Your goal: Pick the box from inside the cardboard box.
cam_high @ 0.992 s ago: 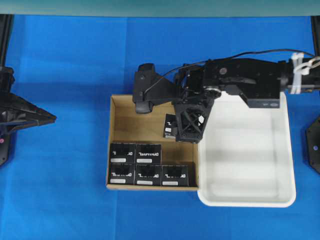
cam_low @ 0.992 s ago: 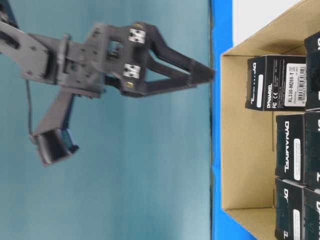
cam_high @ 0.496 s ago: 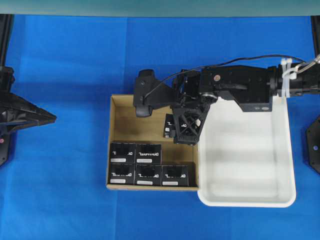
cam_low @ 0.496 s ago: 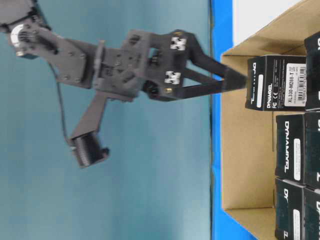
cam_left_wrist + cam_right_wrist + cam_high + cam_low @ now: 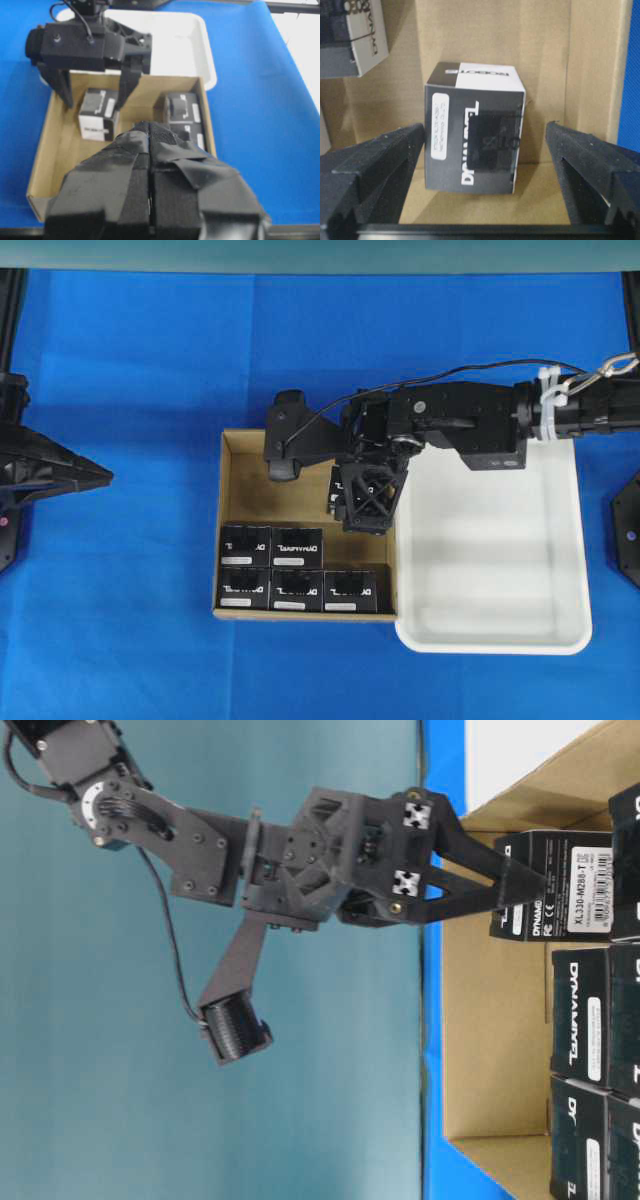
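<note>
Right black gripper (image 5: 485, 165), spread wide, either side of small black box (image 5: 475, 125) inside big brown cardboard box (image 5: 250, 490), not touching.

Setting: we take this for a robotics lab bench | Evidence: we see a blue cloth-covered table (image 5: 140, 370), a plain teal backdrop (image 5: 300, 1120), two black bench-mounted arms, a cardboard box (image 5: 228, 530) of Dynamixel servo boxes (image 5: 296, 546), a white plastic tray (image 5: 500, 570) | No household furnishings in our views
</note>
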You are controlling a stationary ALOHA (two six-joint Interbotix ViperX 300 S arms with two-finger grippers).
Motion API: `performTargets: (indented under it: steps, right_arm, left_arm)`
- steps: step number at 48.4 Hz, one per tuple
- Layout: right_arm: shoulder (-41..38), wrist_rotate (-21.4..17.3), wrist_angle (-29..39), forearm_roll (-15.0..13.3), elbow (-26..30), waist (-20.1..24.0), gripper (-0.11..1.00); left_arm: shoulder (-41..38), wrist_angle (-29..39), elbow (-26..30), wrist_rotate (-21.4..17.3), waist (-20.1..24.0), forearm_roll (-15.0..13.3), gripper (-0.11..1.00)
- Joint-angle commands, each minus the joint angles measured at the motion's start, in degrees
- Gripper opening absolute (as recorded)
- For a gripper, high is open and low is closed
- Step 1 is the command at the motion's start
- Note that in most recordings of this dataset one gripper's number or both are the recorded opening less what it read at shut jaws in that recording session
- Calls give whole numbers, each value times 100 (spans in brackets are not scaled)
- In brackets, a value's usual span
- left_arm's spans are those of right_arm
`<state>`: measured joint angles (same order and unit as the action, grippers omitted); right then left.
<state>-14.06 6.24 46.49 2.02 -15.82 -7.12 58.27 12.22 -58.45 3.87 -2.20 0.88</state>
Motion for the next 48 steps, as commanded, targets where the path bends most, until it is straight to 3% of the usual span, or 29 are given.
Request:
performTargets:
  steps: [1,41,48]
  right_arm:
    - [-62,0,-88,26,-18,18,99]
    - [-176,0,-396,132,-202,79,99]
    - [-176,0,-396,132,-202,141,95]
  left_arm:
    - [-44,-26,158,9,0,18,-7]
    - [-62,-26,149,9,0,18,-7]
    - [-53,-26,158,9,0,18,-7]
